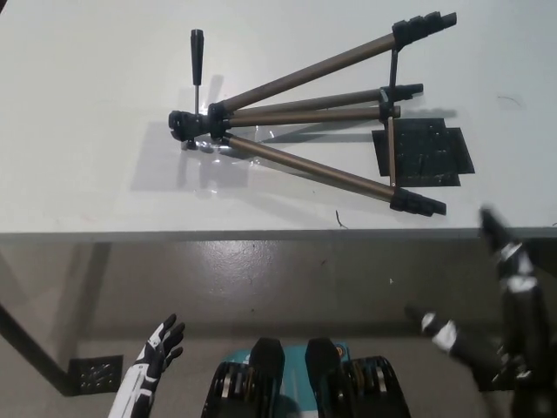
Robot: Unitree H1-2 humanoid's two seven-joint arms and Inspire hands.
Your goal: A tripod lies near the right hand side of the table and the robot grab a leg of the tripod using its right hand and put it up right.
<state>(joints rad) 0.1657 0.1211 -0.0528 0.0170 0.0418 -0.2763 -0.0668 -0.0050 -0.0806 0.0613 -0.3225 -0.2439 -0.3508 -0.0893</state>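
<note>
Nearest, low at the left, the white left hand rests below the table edge with its fingers spread and nothing in it. At the lower right the black right hand hangs in front of the table edge, fingers apart and empty, only the foremost fingertip over the tabletop; its outline is blurred, so the exact finger pose is hard to read. Beyond it the tripod lies flat on the white table, head toward the left, three legs fanned out to the right, the closest foot just above the hand. A dark mat lies under the leg ends. The likely trouble: the legs are thin and round and lie flat on the surface, so fingers may slide off or push the leg away. Lifting by one leg near its foot could also let the heavy head swing, twisting the tripod out of the grasp or tipping it over the near edge.
</note>
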